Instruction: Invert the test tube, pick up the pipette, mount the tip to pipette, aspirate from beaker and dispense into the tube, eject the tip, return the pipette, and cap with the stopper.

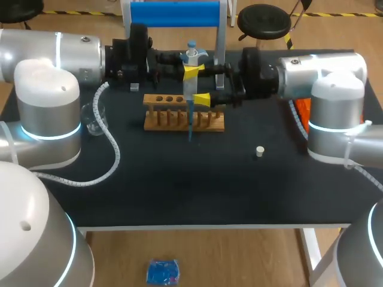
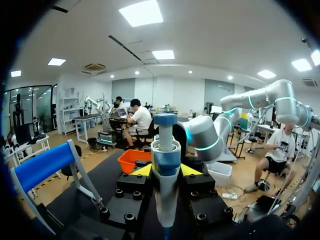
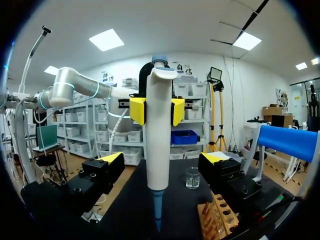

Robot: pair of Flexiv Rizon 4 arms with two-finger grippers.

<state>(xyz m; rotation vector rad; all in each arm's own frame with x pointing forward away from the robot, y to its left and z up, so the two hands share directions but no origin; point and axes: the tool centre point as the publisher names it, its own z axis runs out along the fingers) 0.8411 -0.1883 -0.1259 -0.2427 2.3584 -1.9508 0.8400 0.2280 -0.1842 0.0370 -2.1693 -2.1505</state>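
Pipette [image 1: 190, 84] hangs upright above the wooden rack [image 1: 173, 122], blue tip [image 1: 190, 128] pointing down. My left gripper [image 2: 166, 170] pinches its upper body from both sides. My right gripper [image 3: 162, 159] sits lower with its fingers spread wide, the pipette between them and untouched. Both arms meet over the far half of the table [image 1: 179, 191], so the rack stands well back from the near edge. The stopper [image 1: 259, 151] lies by itself to the right, well apart from the rack and the edges. The glass beaker [image 1: 94, 116] stands near the left edge, just beside my left arm's hose; I cannot tell whether it holds liquid. The rack's top shows dark holes, and I can't make out a tube in them. An orange bin [image 1: 302, 107] sits behind my right arm, its contents hidden.
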